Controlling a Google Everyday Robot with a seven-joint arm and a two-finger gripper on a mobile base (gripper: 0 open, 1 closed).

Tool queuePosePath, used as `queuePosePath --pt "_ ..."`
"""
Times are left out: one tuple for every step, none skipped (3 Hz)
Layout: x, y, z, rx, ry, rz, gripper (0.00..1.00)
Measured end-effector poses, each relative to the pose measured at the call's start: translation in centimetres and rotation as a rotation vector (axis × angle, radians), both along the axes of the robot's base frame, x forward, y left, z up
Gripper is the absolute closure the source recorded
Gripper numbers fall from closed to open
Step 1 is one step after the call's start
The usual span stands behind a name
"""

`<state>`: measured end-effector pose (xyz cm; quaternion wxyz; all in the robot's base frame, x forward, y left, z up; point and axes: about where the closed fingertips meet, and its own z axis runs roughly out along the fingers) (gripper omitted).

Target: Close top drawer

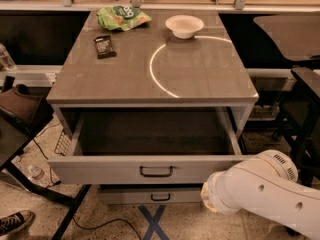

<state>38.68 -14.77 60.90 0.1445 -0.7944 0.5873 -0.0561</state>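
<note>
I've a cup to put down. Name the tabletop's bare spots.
Bare: the front half of the tabletop, and its right edge beside the bowl. Crowded: back left, with bag and packet. The gripper is out of view; only the arm shows.

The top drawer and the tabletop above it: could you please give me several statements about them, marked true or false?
1. The top drawer stands pulled out, with a bare interior. True.
2. The white bowl sits inside the drawer. False: it stands on the tabletop, near the far edge.
3. A green bag lies on the tabletop to the left of the bowl. True.
4. The gripper is on the drawer's handle. False: the gripper is out of view. Only the white arm shows, at the lower right, and nothing touches the handle.
5. A shallower drawer shows beneath the top drawer. True.
</note>
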Motion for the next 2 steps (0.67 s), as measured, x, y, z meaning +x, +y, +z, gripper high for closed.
queuePosePath --pt "4.0 -0.1 0.5 0.014 -0.036 0.015 1.0" --pt "7.3 -0.1 1.0 0.025 -0.064 0.032 1.0"
